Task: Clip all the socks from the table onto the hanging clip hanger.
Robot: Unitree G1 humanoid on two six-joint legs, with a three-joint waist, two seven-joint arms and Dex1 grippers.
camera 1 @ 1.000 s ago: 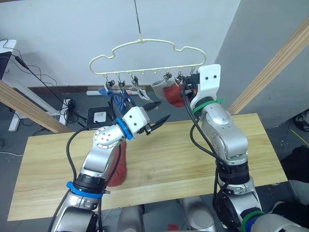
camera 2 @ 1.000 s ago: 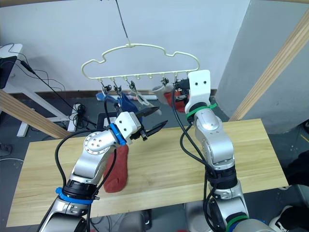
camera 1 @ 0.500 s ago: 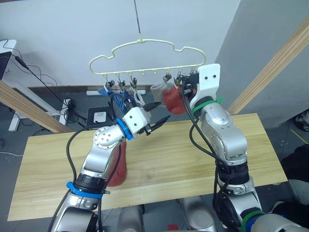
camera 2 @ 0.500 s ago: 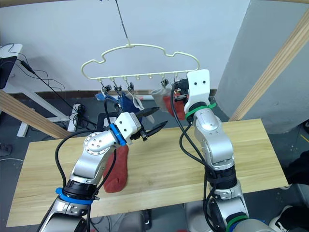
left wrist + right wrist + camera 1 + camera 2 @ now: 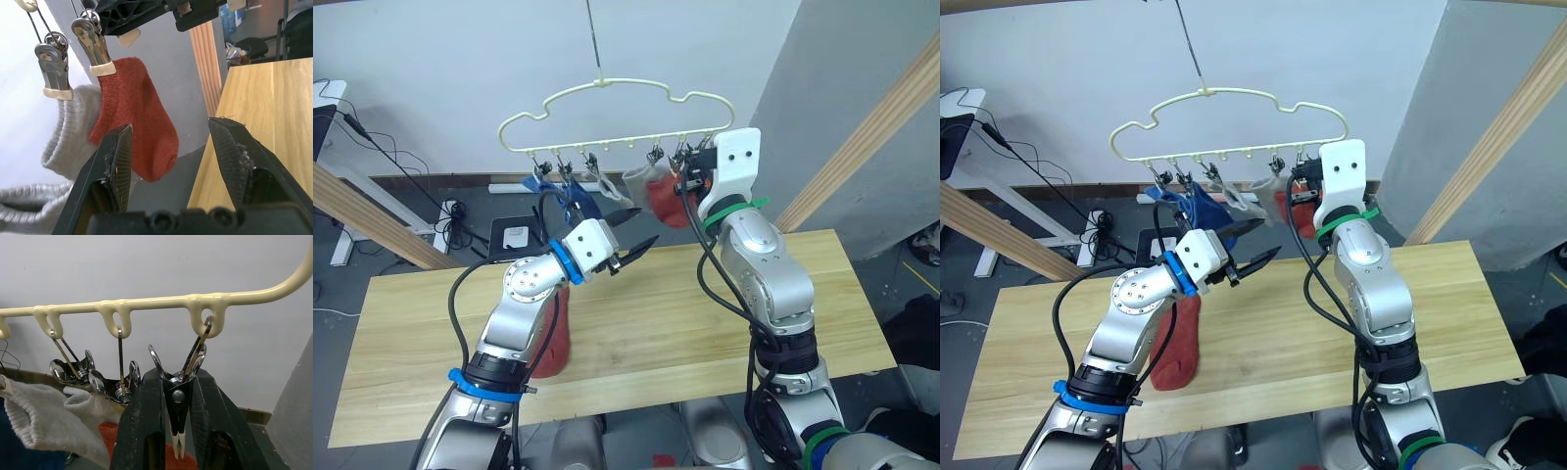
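The cream clip hanger [image 5: 617, 93] hangs on a wire above the table's [image 5: 705, 323] far edge. Blue socks [image 5: 563, 196], two grey socks [image 5: 641, 179] and a rust-red sock [image 5: 671, 204] dangle from its clips. Another rust-red sock [image 5: 1178, 343] lies on the table, partly under my left arm. My left gripper [image 5: 636, 228] is open and empty, just in front of the hung red sock [image 5: 134, 142]. My right gripper [image 5: 177, 382] is raised at the hanger's right end, shut on the end clip [image 5: 177, 401].
Slanted wooden beams stand at the left [image 5: 372, 220] and right [image 5: 871, 137]. Cables and a power strip [image 5: 450, 211] lie on the floor behind the table. Bare tabletop lies to the right of my arms.
The hanger has swung slightly to the right and the hung socks have swayed with it. Both arms stay almost where they were.
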